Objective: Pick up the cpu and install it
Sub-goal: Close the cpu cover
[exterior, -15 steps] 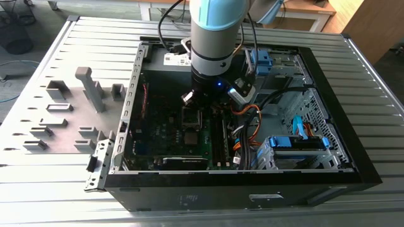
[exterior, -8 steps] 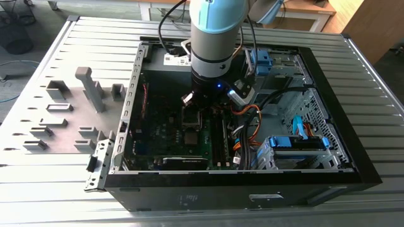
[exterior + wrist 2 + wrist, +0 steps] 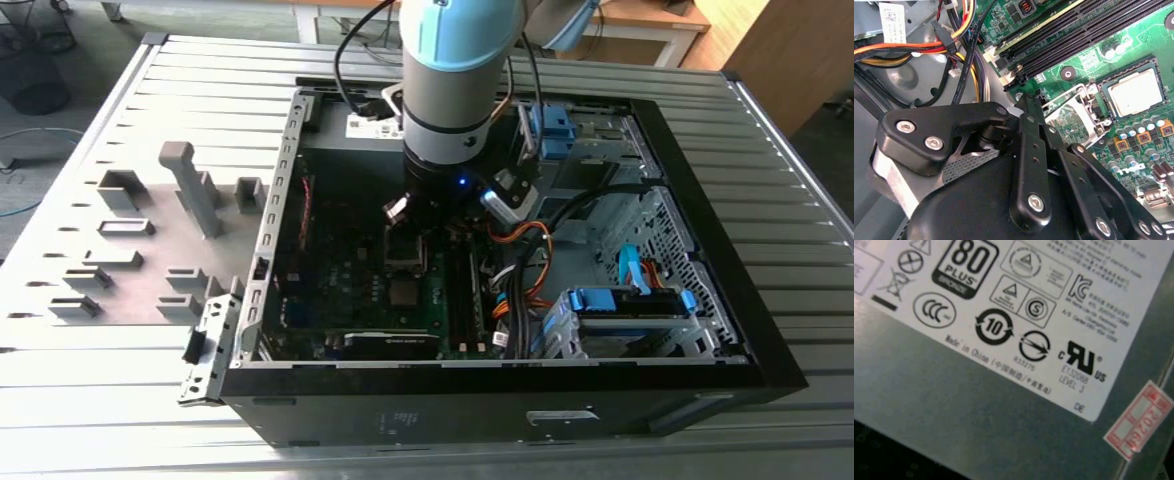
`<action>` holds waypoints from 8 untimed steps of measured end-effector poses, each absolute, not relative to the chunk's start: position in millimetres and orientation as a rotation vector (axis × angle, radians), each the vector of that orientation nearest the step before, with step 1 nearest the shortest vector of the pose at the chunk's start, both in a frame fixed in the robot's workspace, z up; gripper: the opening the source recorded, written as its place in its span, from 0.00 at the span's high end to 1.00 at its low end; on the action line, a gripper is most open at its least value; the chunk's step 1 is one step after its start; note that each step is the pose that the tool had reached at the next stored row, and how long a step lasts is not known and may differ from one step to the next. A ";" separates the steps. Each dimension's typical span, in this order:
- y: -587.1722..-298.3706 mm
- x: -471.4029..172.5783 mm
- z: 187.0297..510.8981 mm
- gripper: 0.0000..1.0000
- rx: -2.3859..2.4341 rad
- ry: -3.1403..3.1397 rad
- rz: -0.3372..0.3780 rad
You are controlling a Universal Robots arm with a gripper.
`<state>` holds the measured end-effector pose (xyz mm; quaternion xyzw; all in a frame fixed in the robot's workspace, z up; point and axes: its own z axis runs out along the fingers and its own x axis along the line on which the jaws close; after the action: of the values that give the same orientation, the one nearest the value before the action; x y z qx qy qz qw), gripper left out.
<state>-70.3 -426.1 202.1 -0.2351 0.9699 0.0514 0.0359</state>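
The cpu (image 3: 1134,94), a small square chip with a pale silver top, lies flat inside its socket on the green motherboard (image 3: 1134,45). Beside it a metal socket bracket (image 3: 1074,107) stands tilted up. My gripper (image 3: 1029,100) hangs a short way to the side of the socket, close above the board, its black linkage taking up the near part of the second wrist view. In the exterior view the gripper (image 3: 400,215) reaches down into the open computer case (image 3: 283,200), just above the dark socket area (image 3: 407,252).
Orange, yellow and black cables (image 3: 919,50) bunch beside the gripper, next to the black memory slots (image 3: 1069,35). A labelled grey power supply (image 3: 979,405) faces the first wrist view. Blue drive cages (image 3: 627,300) stand at the exterior view's right; grey holder frames (image 3: 134,240) at its left.
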 end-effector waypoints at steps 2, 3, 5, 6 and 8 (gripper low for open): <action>-426.2 -71.0 202.1 0.89 -0.722 2.978 0.157; -426.2 -71.3 202.1 0.89 -0.722 2.977 0.157; -426.2 -71.6 202.2 0.89 -0.722 2.976 0.157; -426.2 -71.7 202.2 0.89 -0.722 2.975 0.158; -426.2 -71.9 202.4 0.89 -0.721 2.974 0.159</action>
<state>-71.9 -426.2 202.4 -0.2352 0.9698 0.0519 0.0385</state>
